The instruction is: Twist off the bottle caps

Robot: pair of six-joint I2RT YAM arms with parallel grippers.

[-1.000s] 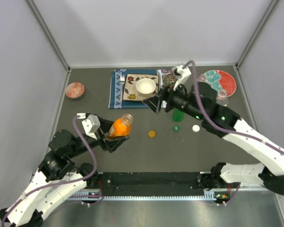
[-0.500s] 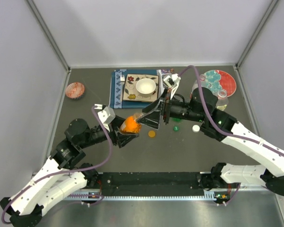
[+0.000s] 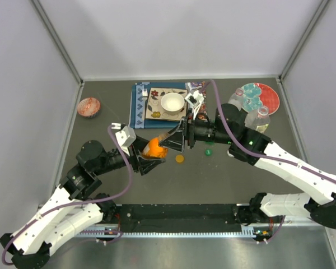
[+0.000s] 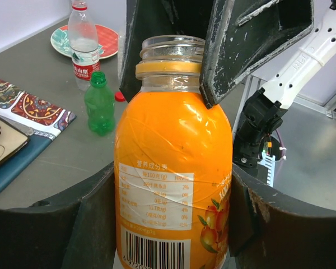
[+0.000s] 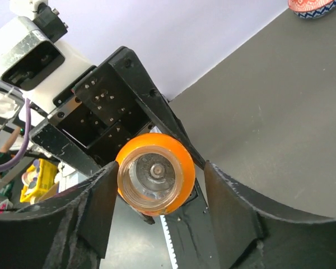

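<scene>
At the far left edge of the matt, dark-grey desk (image 3: pixel 213 179) sat a small patterned bowl (image 3: pixel 89 106), no part of the job. Toward the middle, the left tool (image 4: pixel 171 190) was clamped on the lower body of the orange bottle (image 4: pixel 173 129) and held it tilted toward the right arm. This was a squat, round-shouldered plastic bottle wrapped in glossy orange film with a printed table and barcode. Its clear threaded neck stood open, with only an orange ring below the threads, so that cap was off. Behind it, by the far edge, a white bowl (image 3: pixel 172 102) rested on a patterned mat (image 3: pixel 137 106). The right tool (image 5: pixel 159 196) had its scuffed black jaws apart on either side of the open mouth; whether they touched the neck I could not tell. The orange cap (image 3: pixel 180 158), a flat little disc, lay loose on the desk just right of the bottle, and the green cap (image 3: pixel 208 151) lay farther right. The translucent green bottle (image 4: pixel 101 106) stood open-necked, with what looked like the red cap (image 4: pixel 119 96) just beside it. The clear bottle (image 4: pixel 85 53) with a red label stood by the plate (image 3: pixel 269 98) in the far right corner, its top cut off by the frame. A white cap showed partly from under the right arm; by my reading at least two bottles were done and the clear ones unconfirmed
</scene>
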